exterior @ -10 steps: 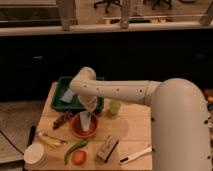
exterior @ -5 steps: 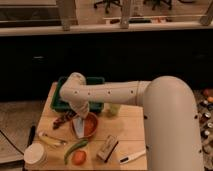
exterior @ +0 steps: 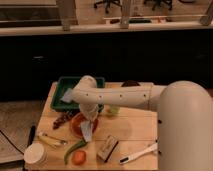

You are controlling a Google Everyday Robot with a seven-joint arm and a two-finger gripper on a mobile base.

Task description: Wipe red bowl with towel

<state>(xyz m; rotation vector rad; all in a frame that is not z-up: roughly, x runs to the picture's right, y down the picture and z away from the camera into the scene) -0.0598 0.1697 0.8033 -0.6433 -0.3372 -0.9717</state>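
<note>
Front-left on the desk (exterior: 136, 128) sits the red bowl (exterior: 75, 127), and over its right half hangs the towel (exterior: 87, 132), 1 limp pale strip whose lower end reaches the bowl's near rim. Whether the cloth is pressing on the bowl, I cannot tell. The towel's top end is caught in the tool (exterior: 90, 118), which is clamped on the cloth and points straight down just above the bowl. From there the white arm (exterior: 117, 96) climbs to a bend over the green tray (exterior: 75, 82), then runs off to the right into the robot's big pale body.

A flat pale blue square (exterior: 67, 95) lies in that tray, behind the bowl. Just left of the bowl there's a small dark clump (exterior: 62, 120). Just right of the arm's drop sits a yellow-green ball (exterior: 112, 111). A dark brown bowl (exterior: 131, 83) is at the back edge. Along the front lie a white cup (exterior: 35, 154), a green pepper (exterior: 73, 148), an orange ball (exterior: 78, 157), a block brush (exterior: 107, 148) and a white utensil (exterior: 140, 153).
</note>
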